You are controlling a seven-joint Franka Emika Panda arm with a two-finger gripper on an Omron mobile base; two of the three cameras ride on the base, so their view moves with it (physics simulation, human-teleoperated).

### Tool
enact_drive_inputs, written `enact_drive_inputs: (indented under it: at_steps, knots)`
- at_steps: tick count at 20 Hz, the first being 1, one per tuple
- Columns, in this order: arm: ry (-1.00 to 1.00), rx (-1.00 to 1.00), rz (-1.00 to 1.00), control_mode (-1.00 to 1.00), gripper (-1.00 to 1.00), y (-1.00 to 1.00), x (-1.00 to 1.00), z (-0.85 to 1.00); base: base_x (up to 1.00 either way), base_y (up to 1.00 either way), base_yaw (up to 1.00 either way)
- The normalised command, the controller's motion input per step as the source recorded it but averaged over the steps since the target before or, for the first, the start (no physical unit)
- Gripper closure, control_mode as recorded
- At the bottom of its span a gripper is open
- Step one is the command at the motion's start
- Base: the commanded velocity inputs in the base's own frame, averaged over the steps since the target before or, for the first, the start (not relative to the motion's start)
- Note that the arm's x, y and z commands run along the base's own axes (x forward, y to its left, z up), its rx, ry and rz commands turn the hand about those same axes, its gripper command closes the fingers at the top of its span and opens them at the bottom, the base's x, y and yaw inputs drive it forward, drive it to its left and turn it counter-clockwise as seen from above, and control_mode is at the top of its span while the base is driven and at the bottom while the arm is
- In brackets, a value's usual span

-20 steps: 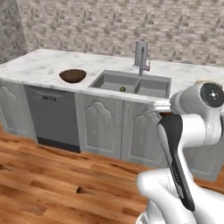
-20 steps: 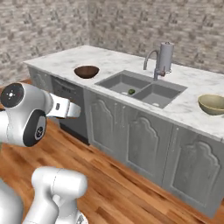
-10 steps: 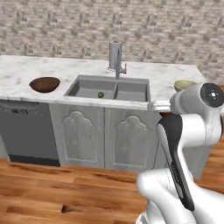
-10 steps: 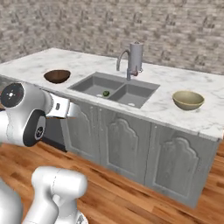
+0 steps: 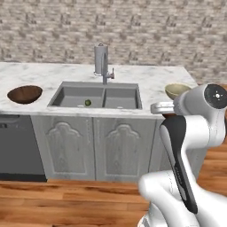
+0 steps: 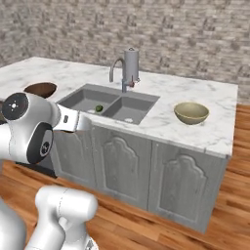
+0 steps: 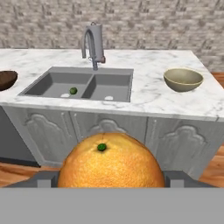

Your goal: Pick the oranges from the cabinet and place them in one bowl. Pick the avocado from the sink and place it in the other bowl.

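Orange [image 7: 110, 161]: clamped between the fingers, stem end up, held in front of the base cabinets
Avocado [image 7: 73, 91]: left basin of sink [image 7: 52, 87]
Bowls: pale bowl [image 7: 183, 79] and brown bowl [image 5: 25, 94] set on the counter [image 6: 195, 127], either side of sink

An orange [image 7: 111, 161] is sitting between the pincer [image 7: 111, 178] tips, filling the gap. Far ahead of the pincer, the small green avocado [image 7: 73, 90] is lying in the grey sink [image 7: 52, 85]. The beige bowl [image 7: 183, 79] is standing ahead to the right, the dark brown bowl [image 7: 6, 79] ahead to the left.
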Motion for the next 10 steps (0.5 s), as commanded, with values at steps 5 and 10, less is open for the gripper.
enact_drive_inputs:
  at_steps: [5,10]
  knots:
    - [0.00,0.00,0.00,1.00,1.00,0.00,0.00,0.00,0.37,-0.18,-0.06]
    - [0.00,0.00,0.00,1.00,1.00,0.00,0.00,0.00,0.34,-0.24,-0.05]
